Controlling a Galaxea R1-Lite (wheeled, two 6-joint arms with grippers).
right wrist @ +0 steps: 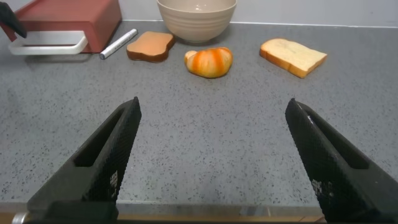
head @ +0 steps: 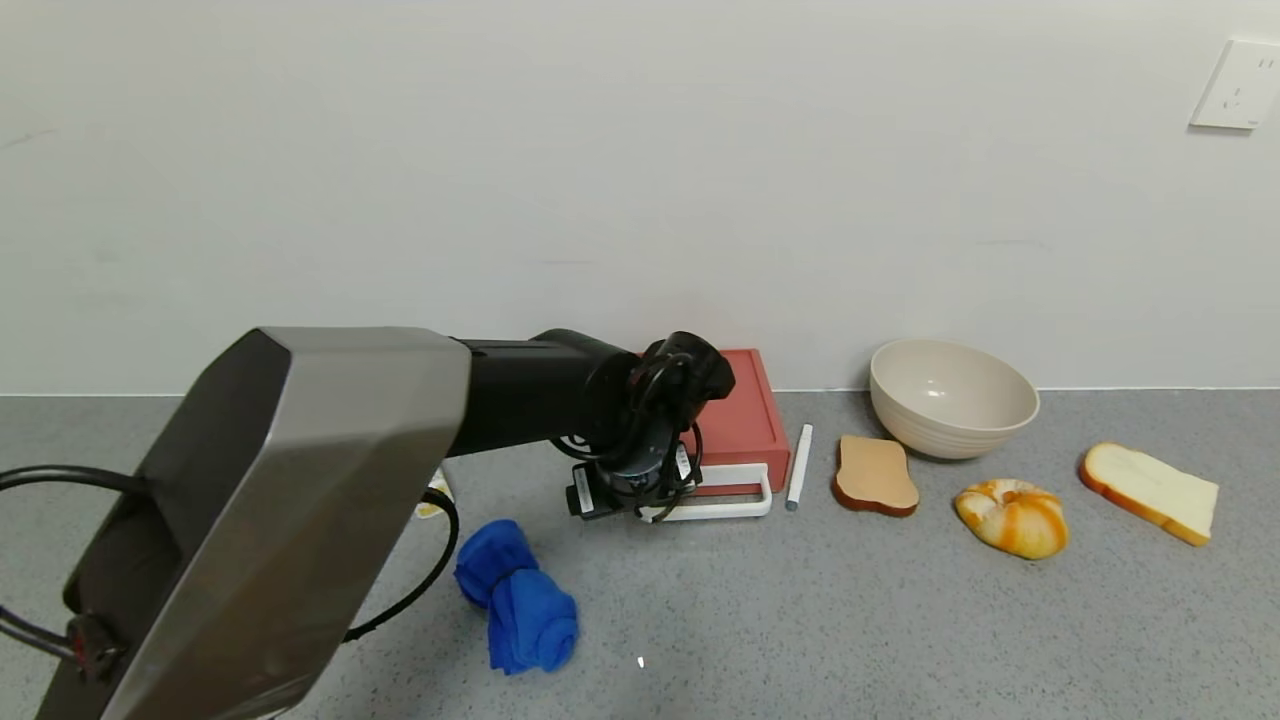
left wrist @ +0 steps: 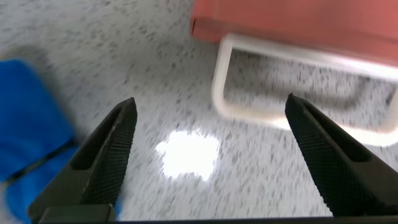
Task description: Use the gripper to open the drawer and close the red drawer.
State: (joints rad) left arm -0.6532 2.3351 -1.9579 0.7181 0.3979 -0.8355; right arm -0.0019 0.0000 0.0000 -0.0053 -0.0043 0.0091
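Observation:
The red drawer [head: 745,410] stands against the back wall, its white loop handle [head: 730,497] facing the front. The tray looks pushed in. My left gripper [head: 645,508] hangs over the handle's left end, pointing down, open and empty. In the left wrist view the gripper [left wrist: 211,101] is open above the counter, with the handle's corner [left wrist: 249,113] between and just beyond its fingertips and the drawer [left wrist: 298,25] behind. My right gripper [right wrist: 213,104] is open and empty raised, facing bare counter, out of the head view. The right wrist view shows the drawer [right wrist: 68,15] far off.
A blue cloth [head: 520,605] lies in front of the left arm. A white marker [head: 799,465] lies right of the drawer. Further right are a brown toast slice [head: 875,475], a beige bowl [head: 950,397], a bun [head: 1012,515] and a white bread slice [head: 1148,492].

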